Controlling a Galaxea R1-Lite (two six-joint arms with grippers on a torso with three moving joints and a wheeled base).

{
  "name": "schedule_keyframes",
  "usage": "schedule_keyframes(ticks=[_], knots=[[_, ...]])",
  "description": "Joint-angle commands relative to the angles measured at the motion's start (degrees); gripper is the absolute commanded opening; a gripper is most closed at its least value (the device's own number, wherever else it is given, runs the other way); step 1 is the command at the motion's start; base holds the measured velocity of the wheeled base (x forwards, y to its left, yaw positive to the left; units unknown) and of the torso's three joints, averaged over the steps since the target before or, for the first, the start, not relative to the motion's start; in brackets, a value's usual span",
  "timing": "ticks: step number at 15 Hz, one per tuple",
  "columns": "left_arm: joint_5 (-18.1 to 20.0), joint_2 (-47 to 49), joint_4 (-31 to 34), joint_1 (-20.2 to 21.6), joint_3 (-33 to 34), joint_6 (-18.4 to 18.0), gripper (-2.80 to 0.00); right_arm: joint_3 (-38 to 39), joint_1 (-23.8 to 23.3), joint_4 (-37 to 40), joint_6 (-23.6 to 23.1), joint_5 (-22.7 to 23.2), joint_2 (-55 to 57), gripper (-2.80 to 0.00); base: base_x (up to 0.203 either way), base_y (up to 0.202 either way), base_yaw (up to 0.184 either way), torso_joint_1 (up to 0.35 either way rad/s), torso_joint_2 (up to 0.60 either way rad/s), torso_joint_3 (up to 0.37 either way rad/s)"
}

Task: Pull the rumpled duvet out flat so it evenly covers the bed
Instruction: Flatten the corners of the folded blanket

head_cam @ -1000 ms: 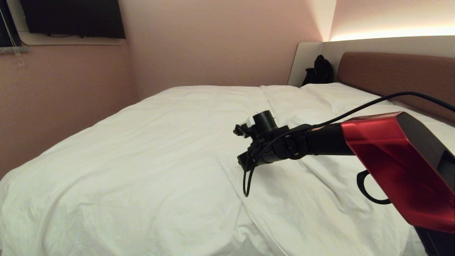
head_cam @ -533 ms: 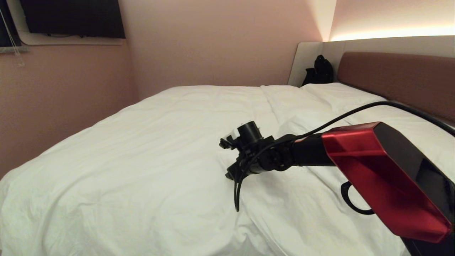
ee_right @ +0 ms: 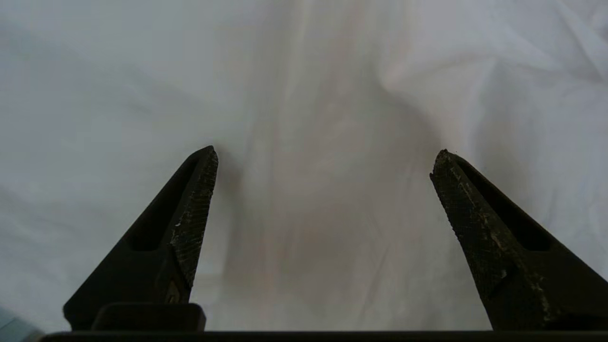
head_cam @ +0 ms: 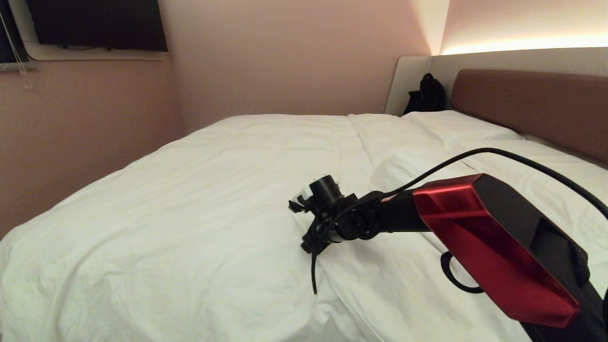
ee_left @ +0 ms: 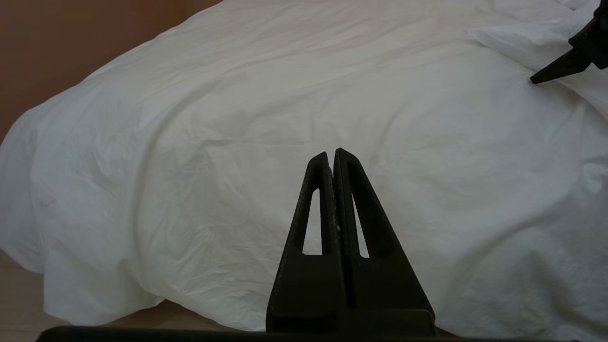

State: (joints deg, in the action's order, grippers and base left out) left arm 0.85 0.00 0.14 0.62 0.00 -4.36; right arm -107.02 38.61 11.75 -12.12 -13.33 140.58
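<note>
While the duvet (head_cam: 190,199) is lying spread over the bed (head_cam: 527,102), the right gripper (ee_right: 323,161) is hovering close above it, jaws spread wide, gripping nothing; the left gripper (ee_left: 331,154) is sitting closed and empty by the bed's near edge.

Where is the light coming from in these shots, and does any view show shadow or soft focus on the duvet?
Head view: a warm strip glows above the headboard, leaving the duvet evenly lit. Right wrist view: the right gripper, jaws wide apart, casts a dim shadow on soft-looking fabric. Left wrist view: the left gripper, jaws together, is a dark silhouette.
</note>
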Motion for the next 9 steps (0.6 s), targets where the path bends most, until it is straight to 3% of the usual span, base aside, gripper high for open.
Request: schedule_keyframes(ticks=[1,9], knots=[[0.0,0.0,0.0,0.0,0.0,0.0,-2.8,-0.5,0.2,-1.2,-1.1,-1.1,2.0,0.0,0.0,0.0,0.0,0.0,0.0,0.0],[0.0,0.0,0.0,0.0,0.0,0.0,-2.8,-3.2,-1.7,-9.5,-7.8,-16.6,9.0,0.0,0.0,0.0,0.0,0.0,0.0,0.0]])
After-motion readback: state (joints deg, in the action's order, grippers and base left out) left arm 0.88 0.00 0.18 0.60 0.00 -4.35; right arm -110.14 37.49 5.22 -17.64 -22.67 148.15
